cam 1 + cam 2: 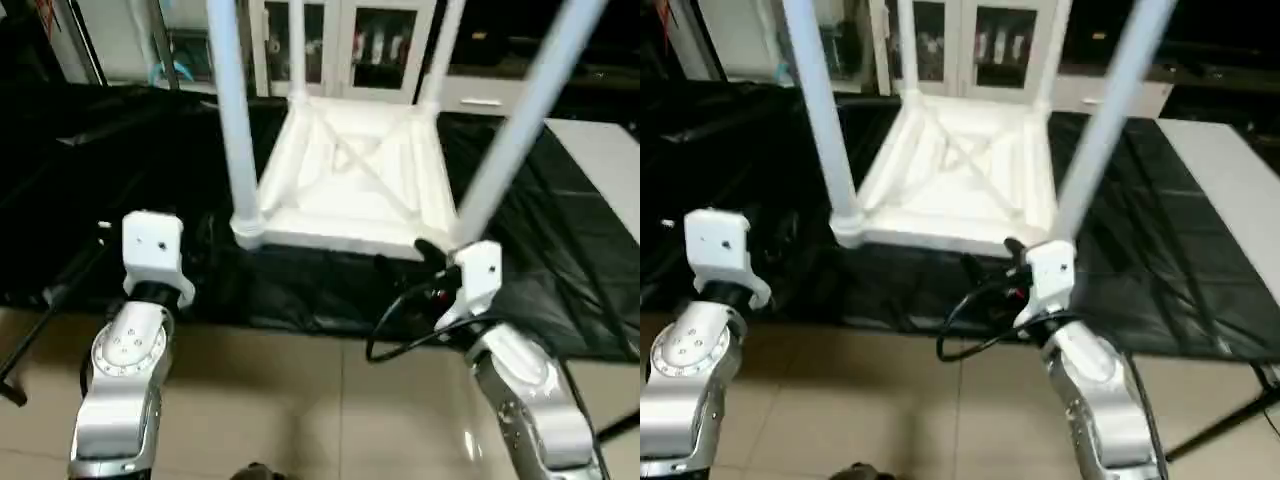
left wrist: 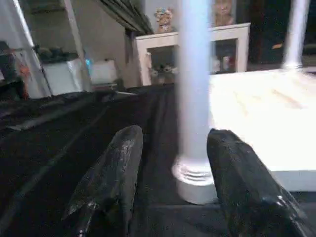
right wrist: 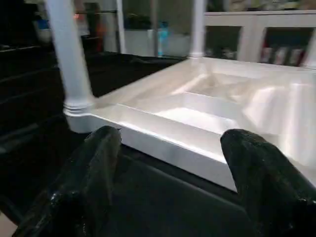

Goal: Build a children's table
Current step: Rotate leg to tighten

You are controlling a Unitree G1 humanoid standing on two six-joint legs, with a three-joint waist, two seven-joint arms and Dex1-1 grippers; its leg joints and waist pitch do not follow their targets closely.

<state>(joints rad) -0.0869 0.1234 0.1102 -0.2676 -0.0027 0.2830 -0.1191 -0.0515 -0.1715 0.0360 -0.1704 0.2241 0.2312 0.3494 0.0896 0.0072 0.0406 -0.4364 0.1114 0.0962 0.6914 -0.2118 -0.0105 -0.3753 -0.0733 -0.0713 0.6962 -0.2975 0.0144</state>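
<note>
With the white plastic children's table [image 1: 350,180] lying upside down on the black-draped worktop [image 1: 120,150], four legs apparently socketed, both open, empty end effectors, left [image 2: 173,192] and right [image 3: 168,197], likely next grasp and flip it.

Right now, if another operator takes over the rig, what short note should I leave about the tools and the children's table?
Left tool: open, empty, facing the near-left leg without touching it.
Right tool: open, empty, in front of the table top's near edge.
The top lies ribbed side up on the black-draped work table.
Done: four legs stand in the corner sockets.
Left: check that the legs sit fully in, then turn the table upright.
</note>
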